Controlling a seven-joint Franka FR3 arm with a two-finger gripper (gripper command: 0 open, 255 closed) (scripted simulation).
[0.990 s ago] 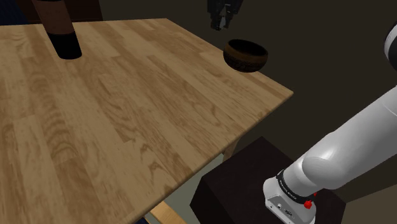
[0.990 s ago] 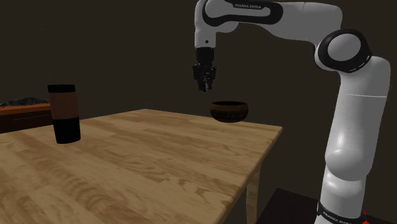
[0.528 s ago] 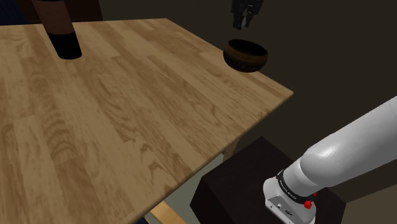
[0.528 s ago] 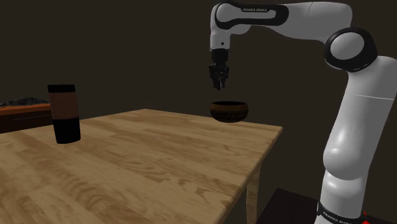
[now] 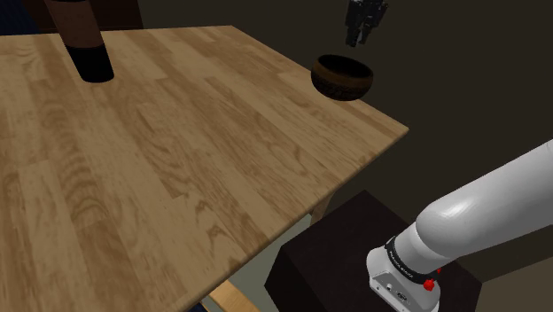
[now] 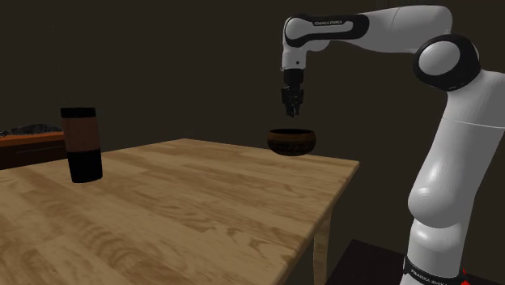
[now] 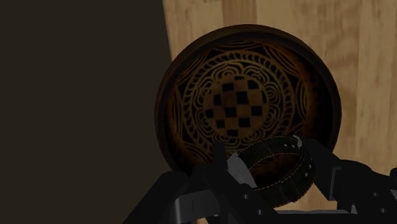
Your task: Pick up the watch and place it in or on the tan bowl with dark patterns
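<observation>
One dark watch [image 7: 280, 173] with a stitched strap is clasped between the black fingers [image 7: 331, 172], its looped band spanning the gap from one finger to the other. Watch and fingers hang in the air above the round tan-brown bowl [image 7: 189, 89] with dark ring and chequer patterns inside, not touching it. The bowl [image 5: 341, 80] stands near a corner of the pale wooden counter [image 5: 177, 159]. At the counter's far end, well apart, stands a tall brown-and-black cylindrical cup [image 6: 82, 144]. The white arm [image 6: 449, 146] arches over from its dark box stand [image 5: 346, 257].
</observation>
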